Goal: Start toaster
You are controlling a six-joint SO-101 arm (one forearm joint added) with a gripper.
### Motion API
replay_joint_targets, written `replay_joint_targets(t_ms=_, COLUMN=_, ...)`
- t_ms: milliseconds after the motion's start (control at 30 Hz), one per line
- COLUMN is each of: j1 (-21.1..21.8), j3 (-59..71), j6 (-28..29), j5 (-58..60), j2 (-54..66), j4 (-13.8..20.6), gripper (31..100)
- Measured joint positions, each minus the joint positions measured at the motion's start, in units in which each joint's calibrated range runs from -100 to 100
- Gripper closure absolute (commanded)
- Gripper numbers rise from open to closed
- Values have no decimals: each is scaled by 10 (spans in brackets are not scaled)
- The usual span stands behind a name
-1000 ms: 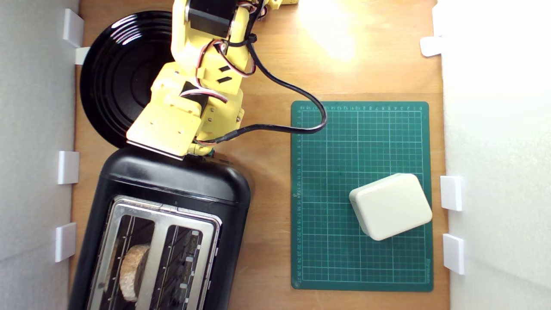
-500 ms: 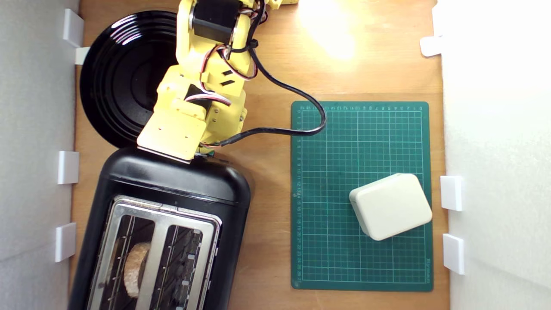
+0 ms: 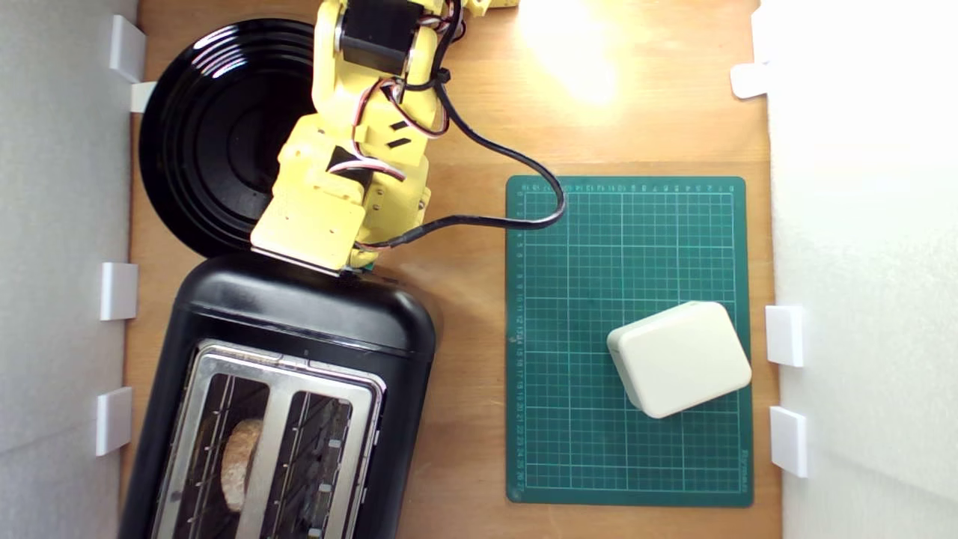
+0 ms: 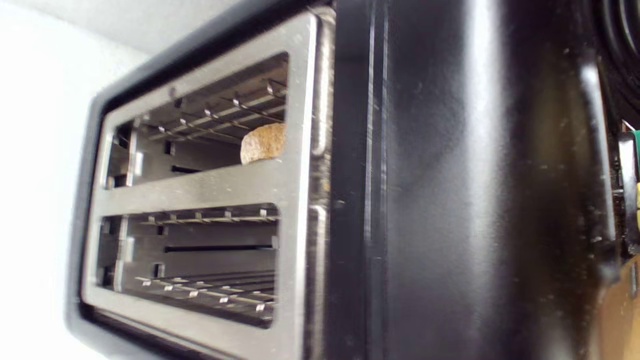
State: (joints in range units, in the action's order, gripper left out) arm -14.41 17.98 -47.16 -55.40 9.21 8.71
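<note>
Bread slice sunk lower in toaster slot than second ago; arm pressing at lever end, start likely engaging; jaws hidden, state unclear; toaster at exterior view's lower left

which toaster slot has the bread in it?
The slot toward the exterior view's left of the glossy black two-slot toaster: a round brown bread slice sits in it. The slot beside it shows only wire guides.

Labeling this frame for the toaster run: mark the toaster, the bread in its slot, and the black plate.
toaster (image 3: 299,314): exterior view, glossy black end near the arm.
bread (image 4: 263,142): wrist view, rounded brown top edge showing in one slot.
black plate (image 3: 202,142): exterior view, bare ridged surface beside the arm.
</note>
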Motion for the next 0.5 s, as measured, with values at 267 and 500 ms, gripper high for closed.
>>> replay_joint_targets(t_ms=267, j1=-4, j3=40, j6=0, j5=20, j2=-6, j4=-1, gripper=989)
replay_joint_targets(t_ms=500, j1=-12, j3=100, j6=0, j5=77, j2=3, j4=-2, gripper=989)
